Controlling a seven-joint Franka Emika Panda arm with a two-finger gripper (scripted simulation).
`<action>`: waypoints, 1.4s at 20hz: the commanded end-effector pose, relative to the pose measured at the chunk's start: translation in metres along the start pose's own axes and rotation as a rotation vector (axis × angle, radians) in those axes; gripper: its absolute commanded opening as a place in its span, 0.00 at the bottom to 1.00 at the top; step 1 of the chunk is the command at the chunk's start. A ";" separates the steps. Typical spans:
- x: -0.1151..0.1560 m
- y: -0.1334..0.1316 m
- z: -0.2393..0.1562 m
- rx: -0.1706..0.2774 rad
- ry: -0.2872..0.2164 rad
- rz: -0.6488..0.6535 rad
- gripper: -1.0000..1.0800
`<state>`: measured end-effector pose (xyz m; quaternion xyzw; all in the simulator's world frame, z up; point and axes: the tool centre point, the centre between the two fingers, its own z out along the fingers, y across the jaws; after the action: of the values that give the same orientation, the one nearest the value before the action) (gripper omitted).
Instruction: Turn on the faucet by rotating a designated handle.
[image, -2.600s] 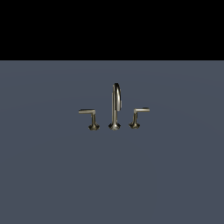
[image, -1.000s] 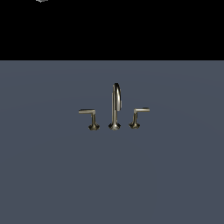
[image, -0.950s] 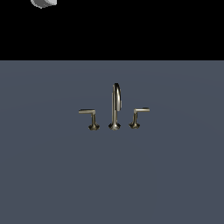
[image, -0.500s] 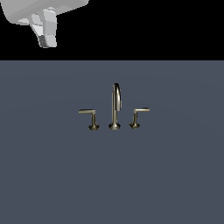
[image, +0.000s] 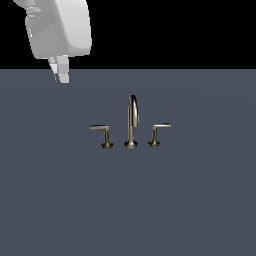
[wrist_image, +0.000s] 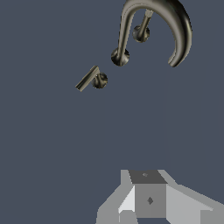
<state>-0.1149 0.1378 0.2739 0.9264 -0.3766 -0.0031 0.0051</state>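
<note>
The brass faucet stands on the grey surface: a tall arched spout (image: 132, 119) with an L-shaped lever handle on each side. One handle (image: 102, 134) is on the exterior view's left, its twin (image: 158, 132) on the right. My gripper (image: 62, 76) hangs high at the exterior view's upper left, well above and apart from the left handle, with its fingers together and nothing in them. In the wrist view the gripper (wrist_image: 144, 177) points toward the spout (wrist_image: 177, 28), one handle (wrist_image: 89, 78) and the other handle (wrist_image: 142, 29), which is partly behind the spout's arch.
The flat grey surface (image: 190, 200) spreads all around the faucet. A black background lies above its far edge. The white body of the arm's hand (image: 60, 27) fills the exterior view's upper left corner.
The arm has come down into the exterior view from the upper left corner; at first none of it showed, now much of the hand and the fingers show. The faucet has not moved.
</note>
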 end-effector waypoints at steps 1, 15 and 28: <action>0.005 -0.010 0.012 0.003 -0.001 0.047 0.00; 0.044 -0.058 0.074 0.008 -0.003 0.295 0.00; 0.101 -0.096 0.141 0.008 0.001 0.568 0.00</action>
<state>0.0150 0.1381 0.1394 0.7940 -0.6079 -0.0007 0.0020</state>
